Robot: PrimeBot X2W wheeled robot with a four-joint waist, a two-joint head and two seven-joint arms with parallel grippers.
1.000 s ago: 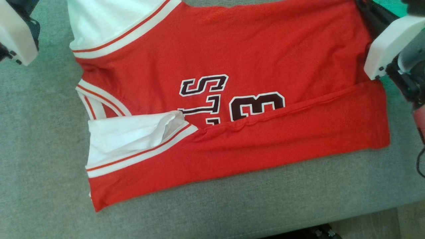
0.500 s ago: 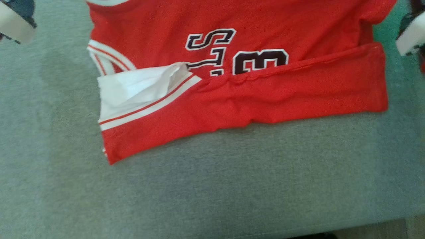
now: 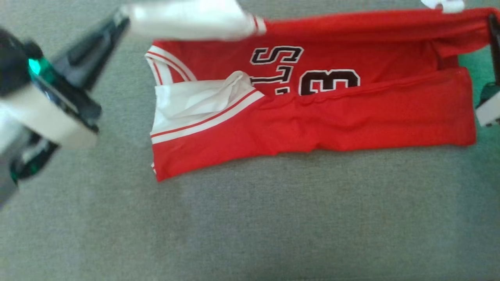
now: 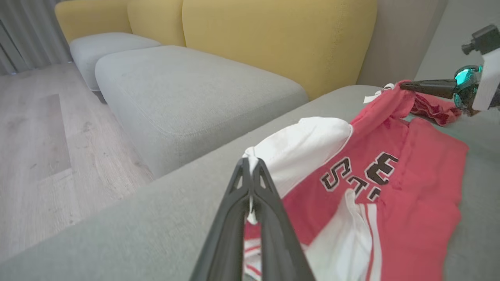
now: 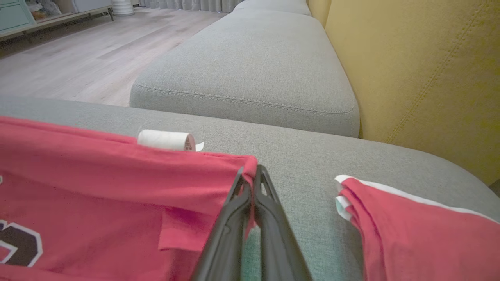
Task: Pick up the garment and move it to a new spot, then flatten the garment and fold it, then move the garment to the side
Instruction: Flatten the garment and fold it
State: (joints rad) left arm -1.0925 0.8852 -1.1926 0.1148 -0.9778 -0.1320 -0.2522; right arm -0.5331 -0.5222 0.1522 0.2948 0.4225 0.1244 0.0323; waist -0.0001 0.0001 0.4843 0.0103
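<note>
The garment (image 3: pixel 351 117) is a red jersey with white panels and dark lettering, lying on a grey sofa cushion (image 3: pixel 273 218) with its near strip folded over. My left gripper (image 3: pixel 122 17) is shut on a white corner, which hangs lifted and blurred. In the left wrist view the fingers (image 4: pixel 250 162) pinch that white cloth of the garment (image 4: pixel 410 187). My right gripper (image 3: pixel 494 27) is shut on the red corner at the far right, also seen as the right gripper (image 4: pixel 402 85). Its tips (image 5: pixel 250 171) grip the red hem of the garment (image 5: pixel 97 187). The far edge stretches raised between both grippers.
A second red-and-white cloth (image 5: pixel 410 230) lies on the cushion to the right. A white label curls just behind the raised hem. A yellow backrest (image 5: pixel 429 70) rises behind, with more grey cushions (image 4: pixel 187 89) and wooden floor (image 4: pixel 35 148) beyond.
The head camera has shifted. My left arm has swung into view holding the white corner up. The jersey's far edge, flat before, is now lifted and drawn taut between both grippers.
</note>
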